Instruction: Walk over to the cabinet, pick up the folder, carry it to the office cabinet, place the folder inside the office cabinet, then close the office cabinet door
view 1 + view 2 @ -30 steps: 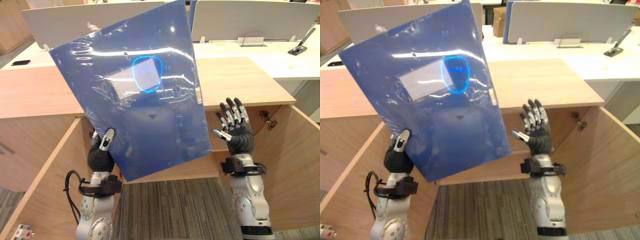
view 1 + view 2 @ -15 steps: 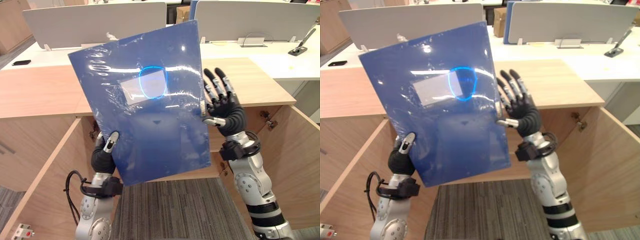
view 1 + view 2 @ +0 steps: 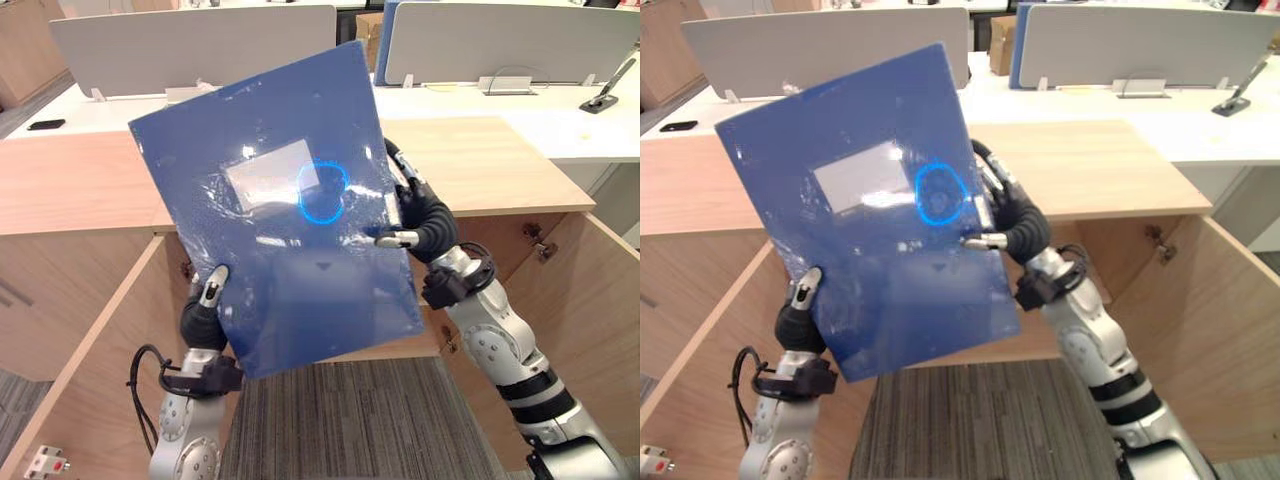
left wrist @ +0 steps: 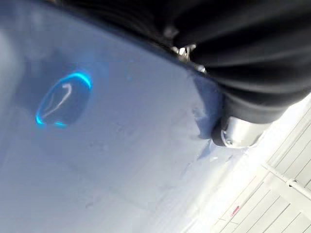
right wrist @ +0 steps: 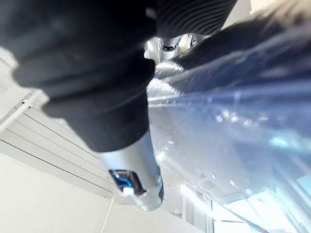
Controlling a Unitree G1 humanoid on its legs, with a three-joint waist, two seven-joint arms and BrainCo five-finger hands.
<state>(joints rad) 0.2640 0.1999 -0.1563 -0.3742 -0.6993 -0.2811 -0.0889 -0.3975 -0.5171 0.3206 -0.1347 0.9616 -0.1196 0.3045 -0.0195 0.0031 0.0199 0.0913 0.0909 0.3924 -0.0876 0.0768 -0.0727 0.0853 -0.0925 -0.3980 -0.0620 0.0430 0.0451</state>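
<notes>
A glossy blue folder [image 3: 290, 230] with a white label stands upright and tilted in front of the open office cabinet [image 3: 490, 160]. My left hand [image 3: 203, 315] is shut on its lower left corner, thumb on the front, fingers behind. At the folder's right edge my right hand [image 3: 430, 220] is closing on it, with the thumb lying on the front face and the fingers hidden behind. The left wrist view has the folder [image 4: 97, 145] close against the left hand [image 4: 243, 77]. The right wrist view has the folder [image 5: 233, 136] beside the right hand [image 5: 131, 165].
Both cabinet doors stand open, the left door [image 3: 90, 370] and the right door [image 3: 590, 330], on either side of my arms. Striped carpet [image 3: 340, 420] lies below. White desks with partition panels [image 3: 190, 45] stand behind the cabinet; a black phone [image 3: 44, 125] lies far left.
My right hand has moved left from open air to the folder's right edge and is closing on it. The folder has tilted slightly; the left hand keeps its hold.
</notes>
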